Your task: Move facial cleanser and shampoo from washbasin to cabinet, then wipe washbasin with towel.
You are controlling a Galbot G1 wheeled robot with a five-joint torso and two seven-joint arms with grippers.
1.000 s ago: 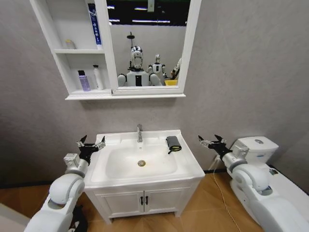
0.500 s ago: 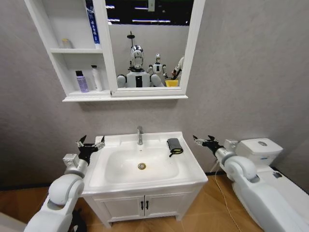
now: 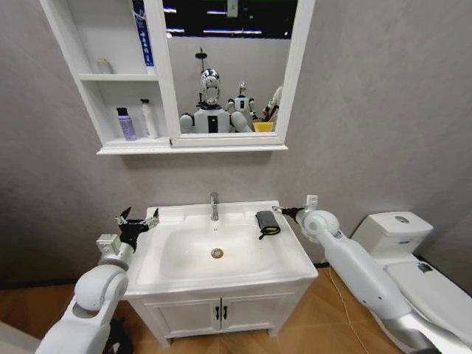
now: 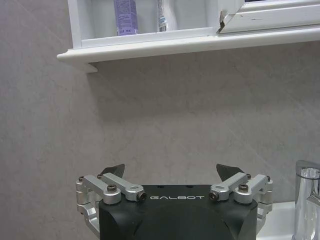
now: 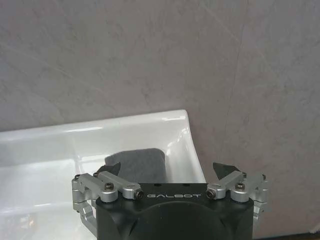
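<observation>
We read the towel (image 3: 266, 223) as light, soft and floppy, so it should bunch under a pinch; a grip across its folded middle from above looks safest, since an edge pinch could let it unfold. It lies on the washbasin (image 3: 171, 274) deck at about 2 o'clock from the drain (image 3: 216, 253), just beside the bowl rim. Our right gripper (image 3: 282, 211) hangs near the towel's 2 o'clock corner, not touching; in the right wrist view the right gripper's fingertips (image 5: 113, 169) stand spread and released, the towel (image 5: 137, 162) lying ahead between them. Our left gripper (image 3: 138, 219) waits at the basin's 9 o'clock side, likewise spread with nothing held. Two bottles, purple bottle (image 3: 126, 124) and white bottle (image 3: 150, 119), already stand in the cabinet (image 3: 90, 94) bottom compartment; labels too small to read, so we cannot tell cleanser from shampoo. The towel's yellowish edge is hard to make out, and its near end is hidden behind the gripper body in the right wrist view.
</observation>
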